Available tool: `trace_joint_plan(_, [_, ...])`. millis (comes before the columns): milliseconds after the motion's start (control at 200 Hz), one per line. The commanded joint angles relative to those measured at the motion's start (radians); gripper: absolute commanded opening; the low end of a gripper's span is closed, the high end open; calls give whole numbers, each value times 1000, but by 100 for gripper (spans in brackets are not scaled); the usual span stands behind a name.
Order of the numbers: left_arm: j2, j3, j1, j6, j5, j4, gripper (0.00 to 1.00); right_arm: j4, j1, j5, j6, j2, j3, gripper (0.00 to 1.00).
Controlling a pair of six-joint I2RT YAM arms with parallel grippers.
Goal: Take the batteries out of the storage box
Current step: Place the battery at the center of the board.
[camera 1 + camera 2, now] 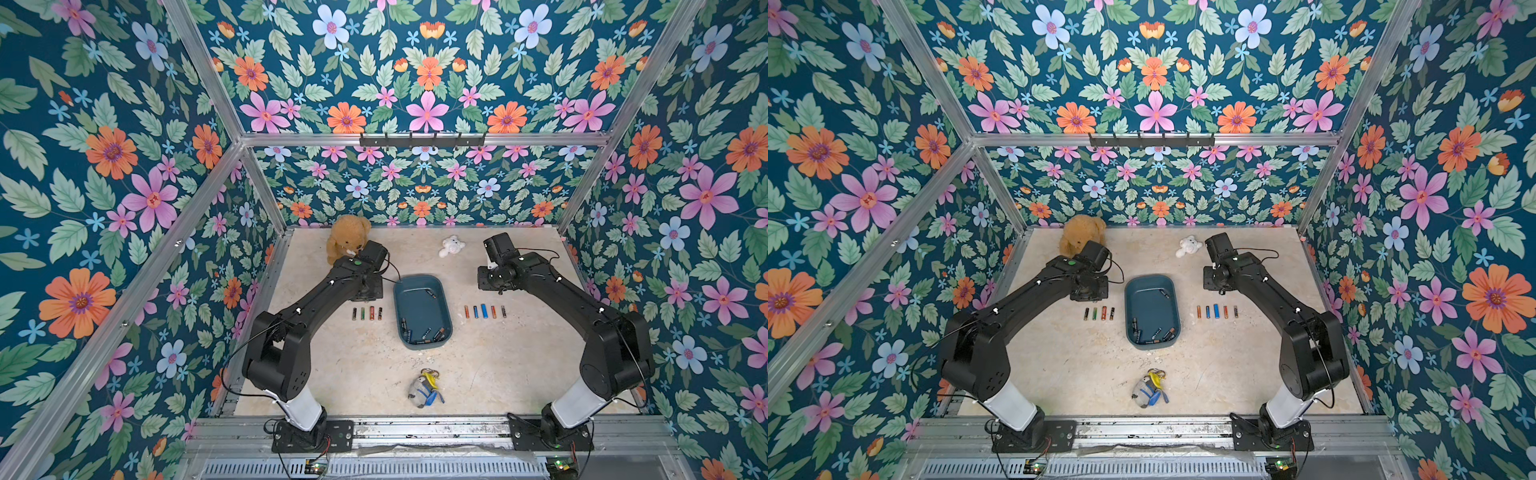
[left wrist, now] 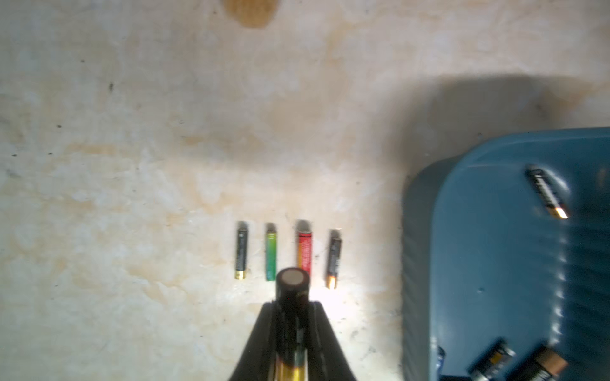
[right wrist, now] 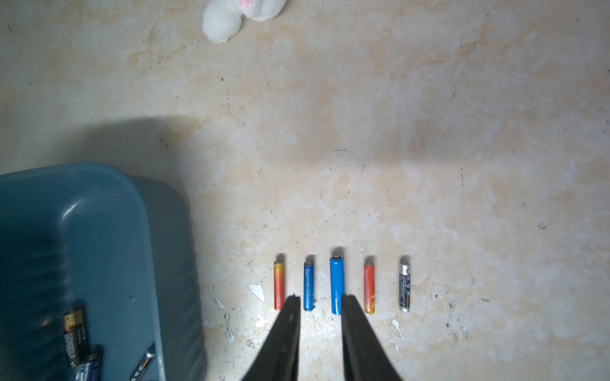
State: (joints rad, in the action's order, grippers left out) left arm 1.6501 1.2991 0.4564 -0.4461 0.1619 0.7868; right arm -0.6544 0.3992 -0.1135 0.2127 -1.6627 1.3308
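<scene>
Foremost, by the front rail: one small grey plush toy [image 1: 422,392] with yellow and blue trim, on the cream table [image 1: 353,374]. Mid-table, between the two arms: storage box [image 1: 417,309], dark teal, low-walled, rounded corners. Contents: a heap of batteries [image 1: 427,333] at its near end, mostly black with copper ends, and one lone black cell [image 2: 546,193] by the far end; white lettering runs along it but blurs past reading. On the table left of the box, four cells side by side: black with a gold end, green cell [image 2: 270,255], red cell [image 2: 304,250], black with a copper end; print on all four too soft to read. Right of the box, five more: orange, slim blue, large blue cell [image 3: 336,285], orange-red, and a silver-and-black cell [image 3: 404,285] whose small print cannot be made out. Left gripper [image 2: 293,306]: closed on the held battery [image 2: 292,282], black with a gold band, near that row of four; its lower length is blurred. In both top views this gripper is hidden beneath its own wrist. Right gripper [image 3: 320,298]: fingers parted, nothing between them, near the five. Brown teddy bear [image 1: 347,237], far left, partly covered by the left arm. White plush [image 1: 451,246], far side, cut off at the frame edge in the right wrist view.
</scene>
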Motion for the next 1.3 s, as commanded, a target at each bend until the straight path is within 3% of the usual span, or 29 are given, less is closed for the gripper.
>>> trace_joint_plan(0, [-6,-34,-35,69,31,8,20,-13,2,-15,1,-25,7,28])
trace_joint_plan(500, [50,-149,-150,168,-5,-97,21,-33,4,-28,2,-36,20,28])
trace_joint_plan(1295, [131,-180,-179,211,-17,-173,21,-56,4,-45,1,-48,41,28])
